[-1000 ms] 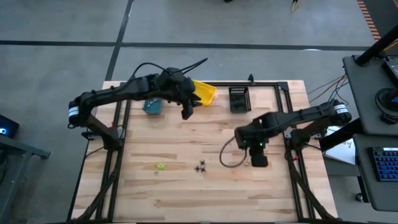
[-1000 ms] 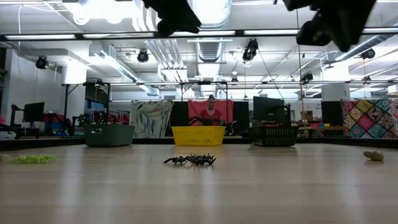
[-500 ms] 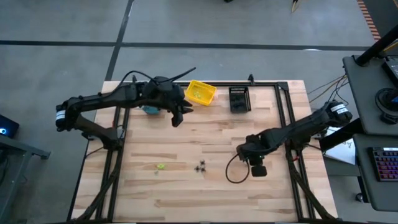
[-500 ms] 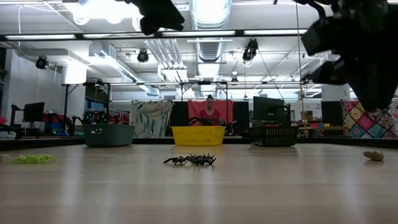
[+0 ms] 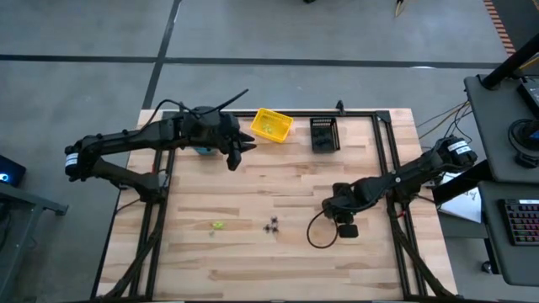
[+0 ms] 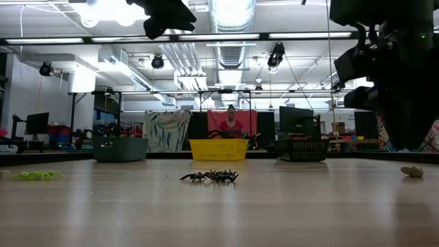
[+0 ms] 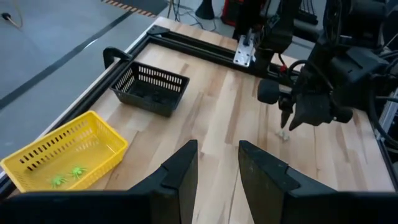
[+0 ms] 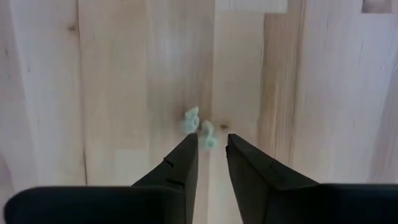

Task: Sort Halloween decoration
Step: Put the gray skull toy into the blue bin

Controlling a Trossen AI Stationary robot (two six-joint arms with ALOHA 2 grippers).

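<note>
Right claw [image 8: 211, 149] released, narrow gap, directly above pale trinket [image 8: 199, 126] on tabletop [image 8: 124, 93]. Risk: tiny piece slips or gets nudged aside. Left claw [image 7: 216, 167] released, near yellow bin [image 7: 62, 155].

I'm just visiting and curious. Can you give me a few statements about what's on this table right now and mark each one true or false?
1. The yellow bin holds two green spiders. True.
2. The right pincer grips a black spider. False: its fingers are apart above a small pale trinket lying on the wood.
3. A cluster of black spiders lies on the table, near its middle. True.
4. The left pincer hangs over the black bin. False: it is near the teal bin, open and empty.
</note>
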